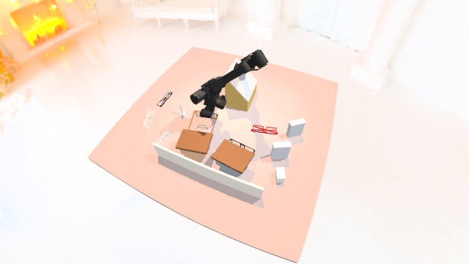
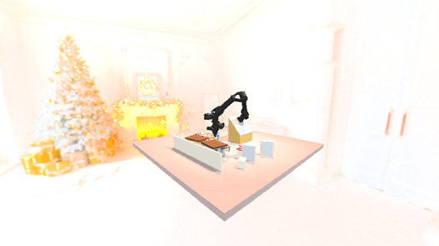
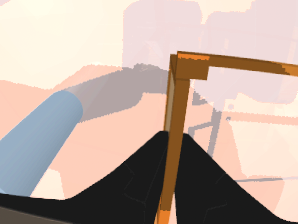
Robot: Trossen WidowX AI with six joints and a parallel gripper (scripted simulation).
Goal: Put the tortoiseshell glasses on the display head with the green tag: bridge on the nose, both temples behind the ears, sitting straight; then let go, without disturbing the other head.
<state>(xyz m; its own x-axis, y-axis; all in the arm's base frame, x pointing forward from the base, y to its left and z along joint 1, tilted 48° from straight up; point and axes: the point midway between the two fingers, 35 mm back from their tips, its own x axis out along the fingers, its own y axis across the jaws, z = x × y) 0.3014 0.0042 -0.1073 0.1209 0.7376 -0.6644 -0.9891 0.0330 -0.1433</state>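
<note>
The tool point(image 1: 207, 112) point(image 2: 215, 132) point(image 3: 172, 140) is clamped on the tortoiseshell glasses point(image 1: 215, 124) point(image 3: 175, 145), its fingertips pinching one slim brown bar of the frame. From the tool, the frame reaches toward the nearer brown board point(image 1: 194, 141) point(image 2: 197, 138) in the top view (whether it touches anything there, I cannot tell). A corner of the frame stands just ahead of the fingertips in the wrist view, with another bar running off to the right. The glasses are not seated on a head; the green tag cannot be made out.

To the left of the tool in the wrist view is a blue-grey cylinder point(image 3: 45, 140), apart from the fingers. In the top view, a second brown board point(image 1: 233, 155) point(image 2: 215, 143) lies below and right of the tool, red glasses point(image 1: 264, 129) rest on the tabletop point(image 1: 293, 220) point(image 2: 228, 191) farther right, and black folded glasses point(image 1: 165, 99) lie to its left.
</note>
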